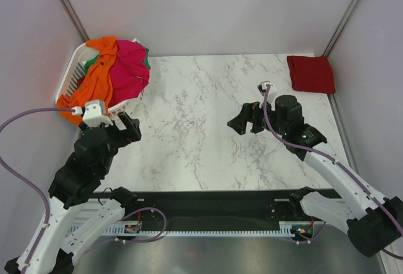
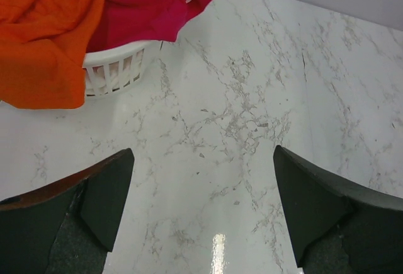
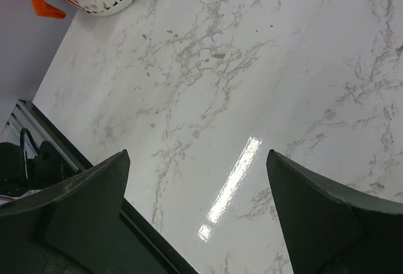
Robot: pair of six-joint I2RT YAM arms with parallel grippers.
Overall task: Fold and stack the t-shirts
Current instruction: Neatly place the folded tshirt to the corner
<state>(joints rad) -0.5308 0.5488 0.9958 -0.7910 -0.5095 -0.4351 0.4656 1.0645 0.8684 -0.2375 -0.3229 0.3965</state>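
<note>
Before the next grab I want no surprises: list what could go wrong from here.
1. The orange t-shirt hangs over the rim of the laundry basket, bunched with the hot pink t-shirt. If the open left gripper pulls one, it may drag out both or tip the basket.
2. The folded dark red t-shirt lies in the far right corner, so a nudge while stacking there could undo its fold.

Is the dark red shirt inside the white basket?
No, the dark red shirt lies folded on the table at the far right, away from the basket.
</note>
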